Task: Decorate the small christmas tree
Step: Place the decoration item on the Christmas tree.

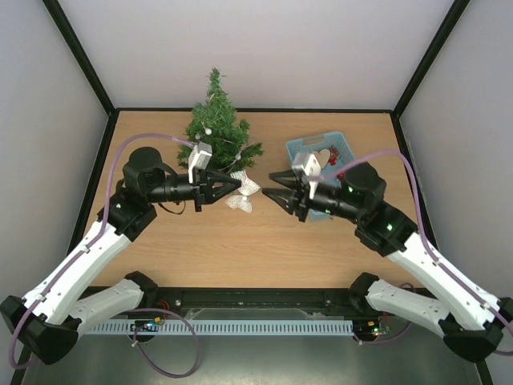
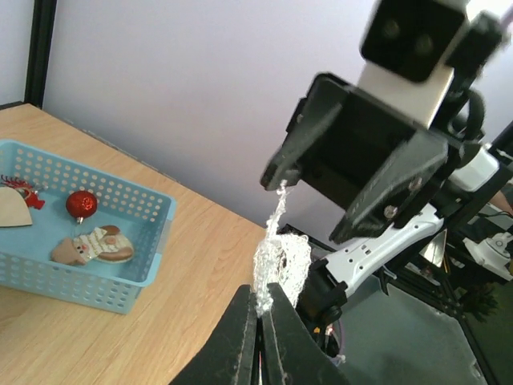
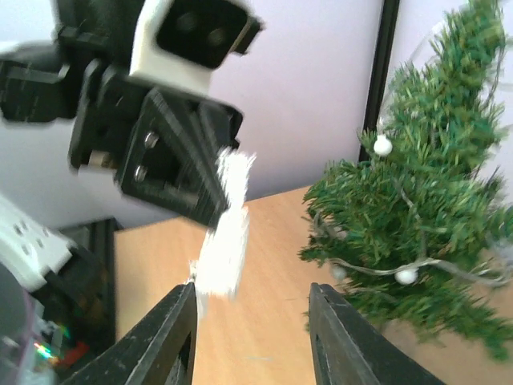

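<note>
Two arms over a wooden table (image 1: 160,249), wrists turned inward, tips nearly meeting at mid-table.

Left arm (image 1: 88,257): reaching in from the left edge. Left gripper (image 1: 236,185) pinched together on a white lace ornament (image 1: 240,200). Same in the left wrist view, with fingers (image 2: 240,337) pressed tight on the ornament's lower end and lace standing up above the tips.

Small christmas tree (image 1: 216,128): upright at the back of the table, left of centre, just behind the left gripper. Dark green, pointed top, strung with white beads (image 3: 383,145). Apart from the ornament, which hangs in front of its lower branches.

Ornament's top strand reaching to one fingertip (image 2: 276,172) of the right gripper; contact or not, cannot tell. Blurred in the right wrist view, close beside the left-hand finger (image 3: 180,337).

Right gripper (image 1: 272,185): jaws apart, nothing clamped between them, pointing at the left gripper's tips.

Right arm (image 1: 425,257): coming in from the right, wrist over the front of a blue basket (image 1: 341,144).

Basket at the back right, well apart from the tree, partly hidden by the wrist. Inside: a red bauble (image 2: 81,204), a brown-and-white figure ornament (image 2: 92,245), a flat wooden piece (image 2: 12,208).
</note>
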Robot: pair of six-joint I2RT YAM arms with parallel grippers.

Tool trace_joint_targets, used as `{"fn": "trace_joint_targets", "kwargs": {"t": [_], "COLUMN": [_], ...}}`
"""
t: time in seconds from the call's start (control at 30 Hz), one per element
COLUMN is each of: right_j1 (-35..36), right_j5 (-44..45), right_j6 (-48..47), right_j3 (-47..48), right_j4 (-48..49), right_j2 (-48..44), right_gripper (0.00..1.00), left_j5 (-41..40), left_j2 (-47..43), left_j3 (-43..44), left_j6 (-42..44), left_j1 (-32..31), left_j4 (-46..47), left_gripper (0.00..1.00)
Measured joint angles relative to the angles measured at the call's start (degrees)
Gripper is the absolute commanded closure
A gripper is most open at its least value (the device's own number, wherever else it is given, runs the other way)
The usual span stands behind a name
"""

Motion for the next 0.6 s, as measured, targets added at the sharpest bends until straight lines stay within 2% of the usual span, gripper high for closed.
{"fn": "trace_joint_targets", "kwargs": {"t": [0.27,0.4,0.6], "right_j1": [0.0,0.0,0.0], "right_j5": [-4.8,-5.5,-5.6], "right_j6": [-31.8,-43.5,-56.1], "right_j3": [-15.4,-16.0,-16.3], "right_j4": [9.2,11.4,13.6], "right_j2": [-13.9,-13.2,-12.2], "right_gripper": [0.68,0.70,0.71], "left_j5": [2.8,4.5,6.6], "left_j2": [-0.5,0.0,0.5], "left_j3": [0.0,0.1,0.1], "left_j6": [-3.2,-4.9,-7.5], "left_j1": [0.0,0.0,0.0], "left_j4": [-1.1,-2.3,-2.6], "left_gripper": [0.98,0.98,0.98]}}
